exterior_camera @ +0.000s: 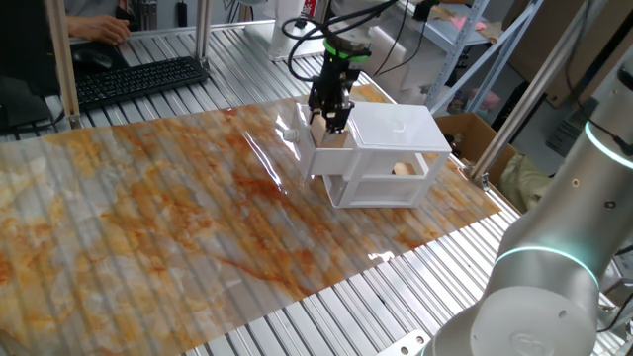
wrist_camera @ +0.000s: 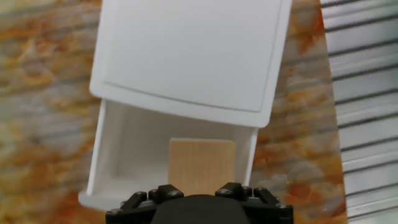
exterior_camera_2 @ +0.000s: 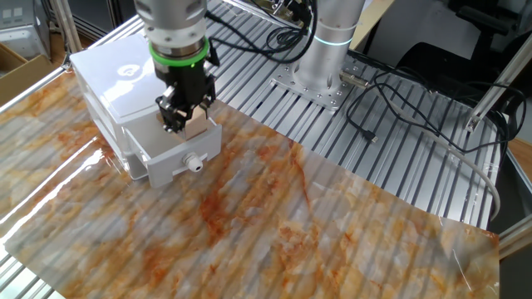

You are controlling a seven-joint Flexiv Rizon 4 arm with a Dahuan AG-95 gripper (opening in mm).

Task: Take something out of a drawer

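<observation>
one fixed view: gripper (exterior_camera: pixel 331 123) down over pulled-out top drawer (exterior_camera: pixel 328 158) of white two-drawer cabinet (exterior_camera: pixel 388 158), tan thing in upper level behind the drawer | other fixed view: drawer (exterior_camera_2: pixel 179 154) slid out toward marbled mat (exterior_camera_2: pixel 274 216) | hand view: wooden block (wrist_camera: pixel 202 165) sitting in drawer, right at fingers; pinching or not, can't tell

Two fixed cameras look down at the cabinet (exterior_camera: pixel 381 153) from opposite sides; the hand camera looks straight down, close.
</observation>
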